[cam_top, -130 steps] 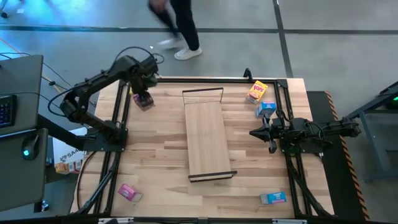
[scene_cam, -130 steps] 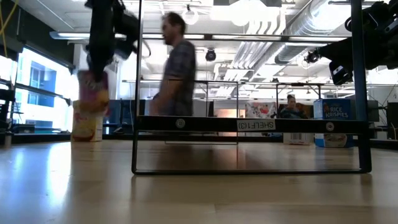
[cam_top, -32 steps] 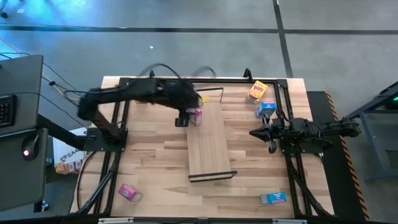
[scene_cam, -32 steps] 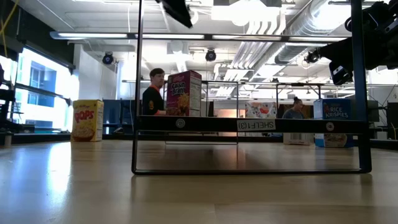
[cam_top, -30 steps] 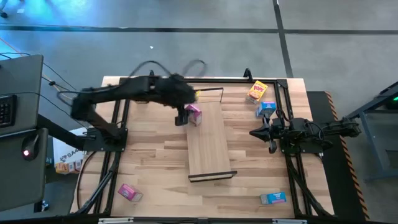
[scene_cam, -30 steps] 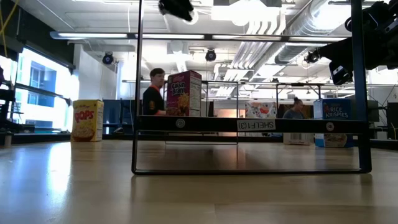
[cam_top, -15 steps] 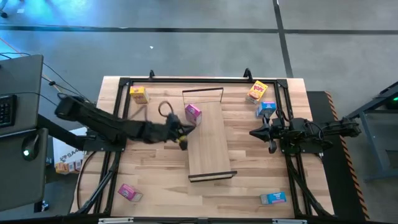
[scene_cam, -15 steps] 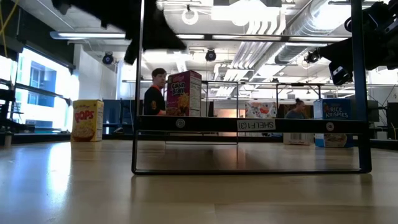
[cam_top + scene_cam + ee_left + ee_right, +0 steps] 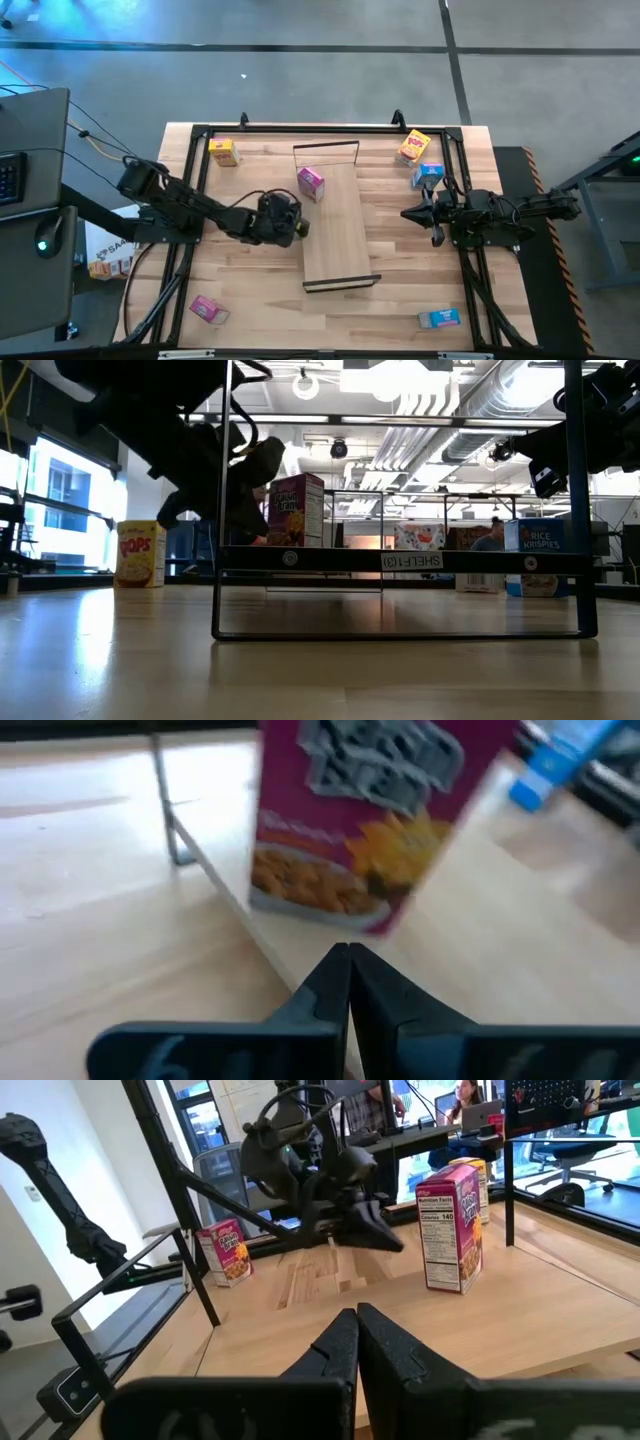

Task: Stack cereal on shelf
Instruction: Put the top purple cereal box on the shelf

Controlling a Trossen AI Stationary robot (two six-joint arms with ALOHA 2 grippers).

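Fingers of the left gripper (image 9: 300, 228) are pressed together with nothing between them, as the left wrist view shows, where the two dark tips (image 9: 347, 982) meet in a closed point. That gripper hangs low over the tabletop (image 9: 250, 275), just beside the long left edge of the shelf (image 9: 335, 235), its tips pointing toward the plank. Just ahead of it, standing upright on the shelf near the far end, is a pink cereal box (image 9: 311, 183); it is close to the gripper but not touched by it. In the low view this same box (image 9: 297, 510) stands on the shelf board behind the dark bulk of the left arm (image 9: 205, 460). Farther off behind the left gripper, at the table's far left corner, stands a yellow cereal box (image 9: 223, 152). Nearer the front edge on the same side lies a second pink box (image 9: 209, 309).

Across the shelf from the left gripper, the right gripper (image 9: 408, 213) waits over the right side of the table, its fingers (image 9: 352, 1342) also closed on nothing and aimed at the shelf. Beyond it, at the far right corner, stand a yellow box (image 9: 413, 146) and a light blue box (image 9: 428, 175), just beside each other. Another light blue box (image 9: 439, 318) lies near the front right corner.
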